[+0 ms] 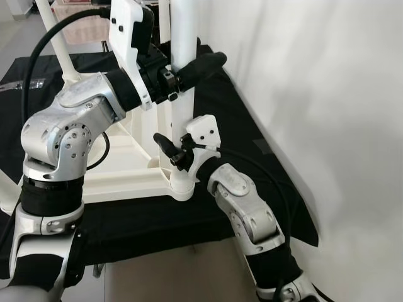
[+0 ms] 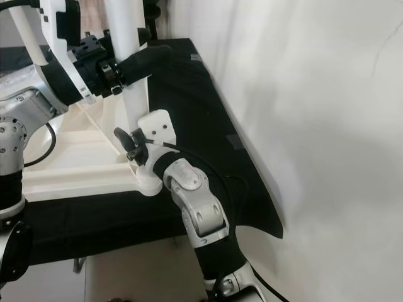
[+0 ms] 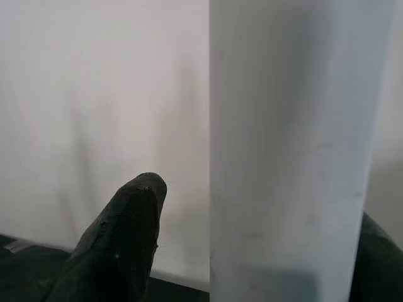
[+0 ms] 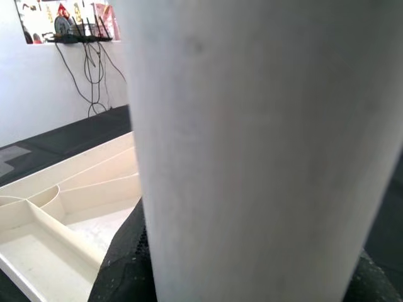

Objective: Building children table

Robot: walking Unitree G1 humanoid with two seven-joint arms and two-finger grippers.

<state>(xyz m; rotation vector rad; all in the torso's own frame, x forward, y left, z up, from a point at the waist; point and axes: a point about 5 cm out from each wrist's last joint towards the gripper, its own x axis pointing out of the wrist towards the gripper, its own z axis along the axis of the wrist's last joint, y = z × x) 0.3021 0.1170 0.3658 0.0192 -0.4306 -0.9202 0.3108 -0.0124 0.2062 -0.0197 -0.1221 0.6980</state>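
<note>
Black cloth (image 1: 239, 119) covers the work surface in front of you and runs up to the pale wall (image 1: 327, 94) on your right. On that cloth lies the white tabletop (image 1: 119, 179), upside down, so its underside faces you as a shallow tray split by raised ribs into compartments; in the right wrist view those compartments (image 4: 44, 233) hold nothing that you can make out. At the tabletop's near right corner a white table leg (image 1: 182, 82) stands upright in its rounded socket (image 1: 181, 185), and a second leg (image 1: 60, 47) rises further back on your left. Your left gripper (image 1: 192, 72) is open around the upright leg high up, its black fingers (image 3: 119, 245) on either side of the tube. Your right gripper (image 1: 173, 154) is down low on the same leg, just above the socket, with its fingers pressed against the tube on both sides, so it is holding the leg. A black cable (image 1: 44, 41) loops up from your left arm.
</note>
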